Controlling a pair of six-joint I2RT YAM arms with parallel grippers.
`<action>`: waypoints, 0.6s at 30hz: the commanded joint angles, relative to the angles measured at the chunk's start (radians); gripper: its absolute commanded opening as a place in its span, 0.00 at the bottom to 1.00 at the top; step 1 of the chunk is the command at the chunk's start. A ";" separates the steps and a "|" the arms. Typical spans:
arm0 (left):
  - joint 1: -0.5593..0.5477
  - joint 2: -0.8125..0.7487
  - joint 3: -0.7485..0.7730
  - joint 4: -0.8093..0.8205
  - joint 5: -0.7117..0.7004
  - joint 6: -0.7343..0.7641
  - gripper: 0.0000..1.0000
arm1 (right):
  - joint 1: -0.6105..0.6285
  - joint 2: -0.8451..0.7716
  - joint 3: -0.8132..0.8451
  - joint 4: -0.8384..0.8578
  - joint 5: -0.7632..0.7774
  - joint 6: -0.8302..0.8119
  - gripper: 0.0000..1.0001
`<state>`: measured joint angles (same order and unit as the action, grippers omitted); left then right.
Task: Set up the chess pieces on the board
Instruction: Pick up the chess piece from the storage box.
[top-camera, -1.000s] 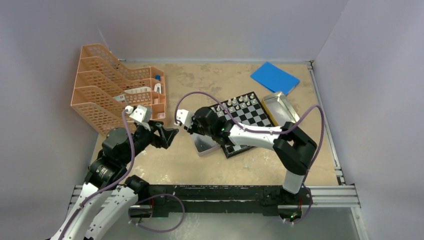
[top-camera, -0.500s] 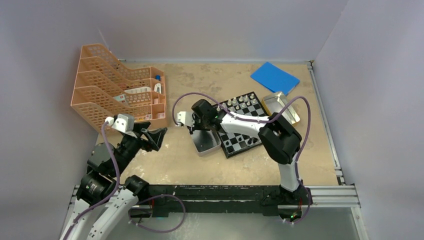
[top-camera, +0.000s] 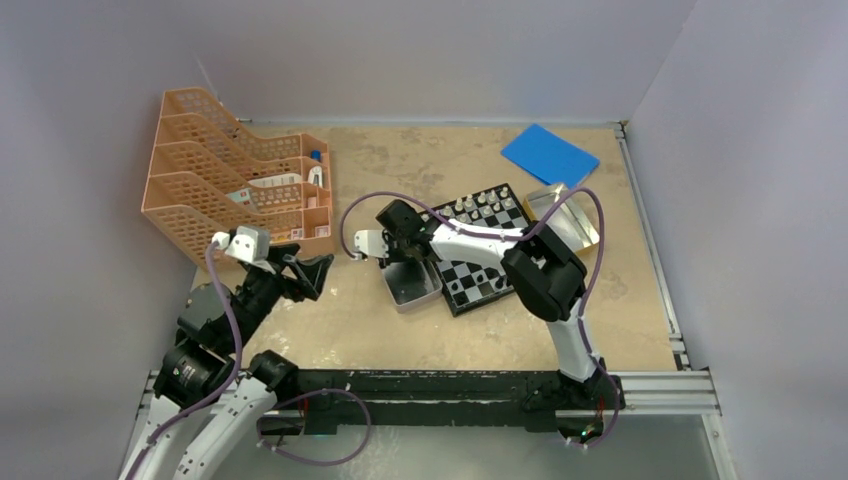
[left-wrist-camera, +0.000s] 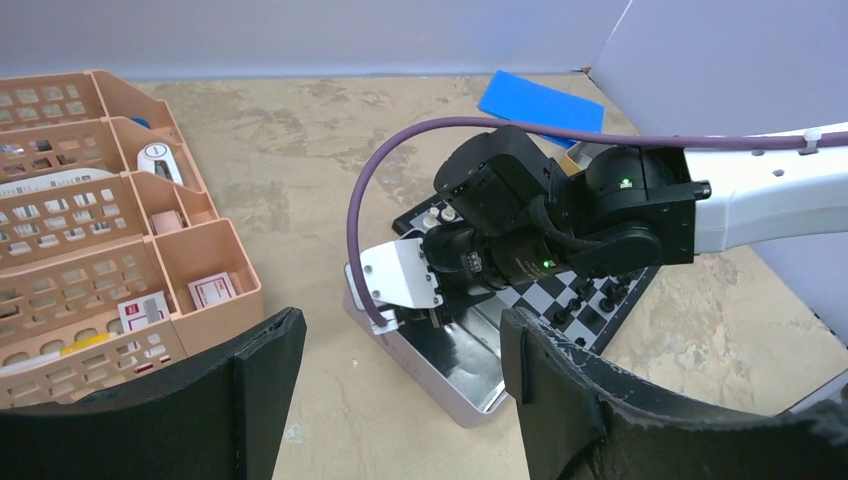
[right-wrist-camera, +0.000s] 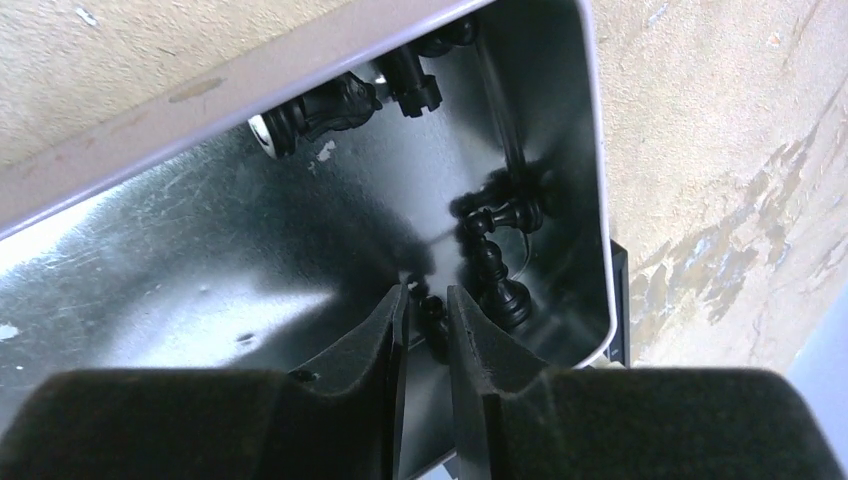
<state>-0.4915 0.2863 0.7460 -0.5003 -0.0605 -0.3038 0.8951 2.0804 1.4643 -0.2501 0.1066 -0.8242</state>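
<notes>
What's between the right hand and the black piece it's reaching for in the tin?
Nothing visible. The right hand straddles a black piece lying in the tin; whether it pinches it yet is unclear. A few other black pieces lie close beside it, against the tin wall.

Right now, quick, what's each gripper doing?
Left gripper: jaws open, empty.
Right gripper: jaws slightly open around a black chess piece inside the tin.
</notes>
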 joint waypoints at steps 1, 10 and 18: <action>0.001 0.017 0.004 0.018 -0.012 -0.004 0.71 | -0.007 0.015 0.062 -0.069 0.054 -0.039 0.24; 0.001 0.010 0.003 0.020 -0.012 -0.004 0.71 | -0.006 0.036 0.056 -0.066 0.070 -0.067 0.22; 0.001 0.012 0.001 0.019 -0.011 -0.004 0.70 | -0.005 0.014 0.028 -0.022 0.038 -0.113 0.02</action>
<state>-0.4911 0.2951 0.7460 -0.5034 -0.0605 -0.3038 0.8936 2.1021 1.4933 -0.2840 0.1608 -0.8989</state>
